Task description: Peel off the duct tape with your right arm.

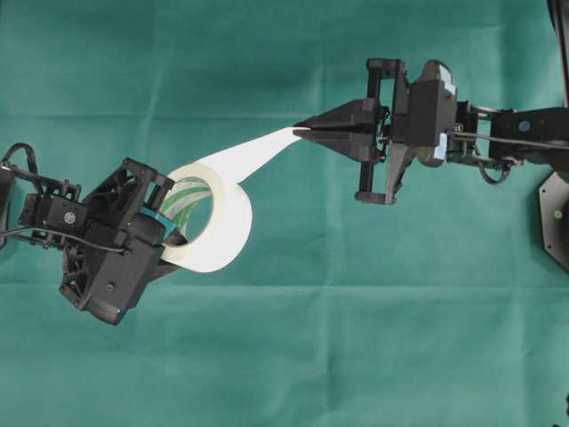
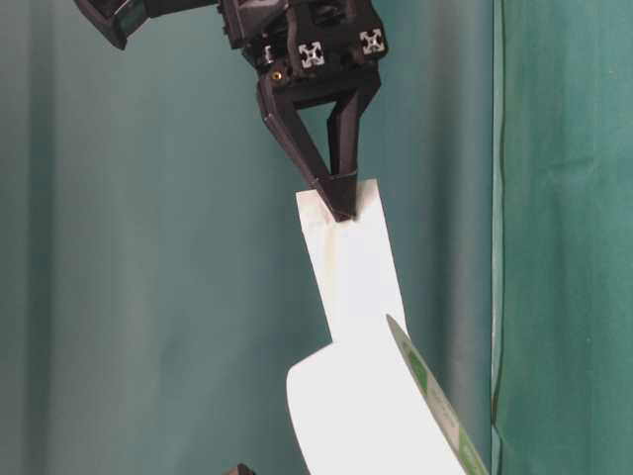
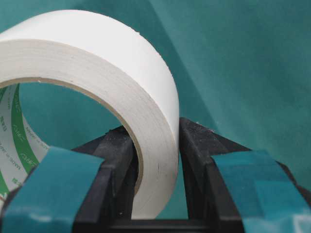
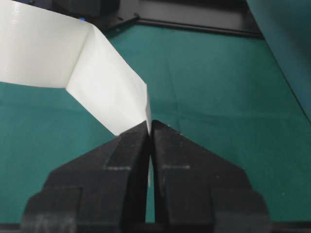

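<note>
Right black pointed-finger tool (image 1: 300, 132) pinched the loose strip end; the white ring-shaped duct tape roll (image 1: 218, 222) lay lower-left, clamped in the left tool (image 1: 164, 233), strip stretched between them.

white duct tape (image 3: 97, 63) roll, wall clamped between left gripper (image 3: 158, 160) fingers

White duct tape (image 1: 218, 222), its inner core striped green on white with green lettering. Black arms; the left gripper's fingers (image 3: 58, 179) carry teal pads. A plain teal-green cloth (image 1: 284, 356) covers the desk.
</note>
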{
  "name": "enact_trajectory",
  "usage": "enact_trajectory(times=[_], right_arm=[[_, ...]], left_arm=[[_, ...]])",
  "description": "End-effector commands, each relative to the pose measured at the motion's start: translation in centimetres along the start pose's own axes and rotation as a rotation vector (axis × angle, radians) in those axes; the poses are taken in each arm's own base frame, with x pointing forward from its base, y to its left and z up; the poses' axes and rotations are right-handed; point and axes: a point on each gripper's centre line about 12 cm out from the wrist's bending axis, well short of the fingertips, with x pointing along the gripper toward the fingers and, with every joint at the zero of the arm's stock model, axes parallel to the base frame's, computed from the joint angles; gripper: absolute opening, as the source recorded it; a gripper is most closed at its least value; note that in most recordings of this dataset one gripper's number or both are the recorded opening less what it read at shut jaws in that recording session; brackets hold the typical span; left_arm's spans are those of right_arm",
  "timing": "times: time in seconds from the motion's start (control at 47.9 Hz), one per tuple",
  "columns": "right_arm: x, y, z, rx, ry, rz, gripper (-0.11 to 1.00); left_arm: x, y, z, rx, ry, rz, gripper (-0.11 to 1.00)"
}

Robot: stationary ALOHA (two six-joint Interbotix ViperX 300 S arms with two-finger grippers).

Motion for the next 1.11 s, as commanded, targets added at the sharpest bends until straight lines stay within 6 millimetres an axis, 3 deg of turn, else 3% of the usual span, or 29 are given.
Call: enact_trajectory(times=[0.0,0.878,0.982,1.087], right_arm=[[-0.27,-0.03,1.02,0.004,-0.031,-0.002,-0.1],[-0.15,0.23,1.49,0.004,-0.043,0.005,-0.09],[-0.13,0.23,1.58,0.004,-0.048,0.005,-0.01],[-0.13,0.23,1.62,0.004,-0.051,0.005,0.15]], left_arm=[[-0.58,0.09,0.63,-0.009,-0.028,0.005,0.22],[-0.47,0.34,0.33,-0.017,-0.019,0.01,0.22],[-0.47,0.34,0.33,-0.017,-0.019,0.01,0.22],[-0.52,0.35,0.35,-0.017,-0.021,0.01,0.21]])
